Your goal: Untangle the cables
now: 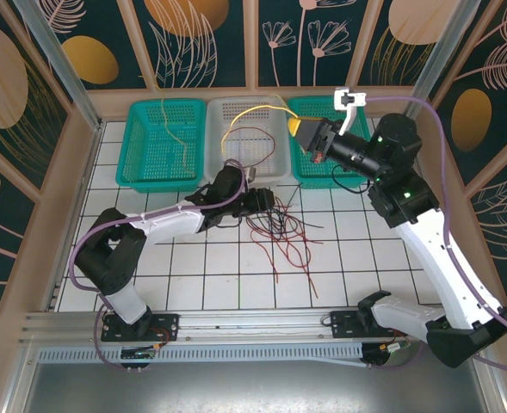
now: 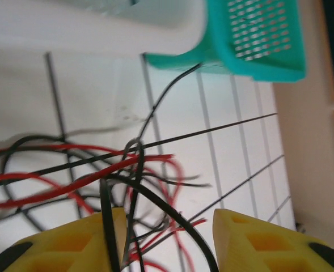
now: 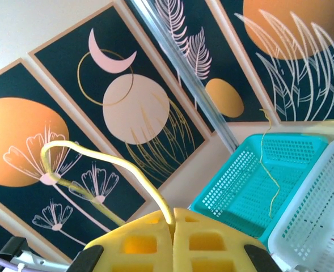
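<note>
Top external view has the thin red and black cables lying in a loose knot on the white tiled table, just in front of the white perforated plastic basket. One thin yellow cable arcs in the air over that basket, apart from the heap. A black strand trails from the knot toward the teal perforated plastic basket on the right.

The main risk, as I judge it, sits at the knot. In the left wrist view several black strands cross the gap of the left gripper at once, with red ones looping just under them. A grip here would likely catch more than one strand, and a pull would then drag the whole heap or draw the knot tighter instead of freeing a single cable. The black loop draped over one yellow finger could also snag as the arm lifts.

The left gripper stands at a middling gap, its jaws clearly apart. The black strands thread between them and nothing is pinched. In the right wrist view the right gripper has its jaws pressed together on the yellow cable, which rises from the seam and curls away to the left
</note>
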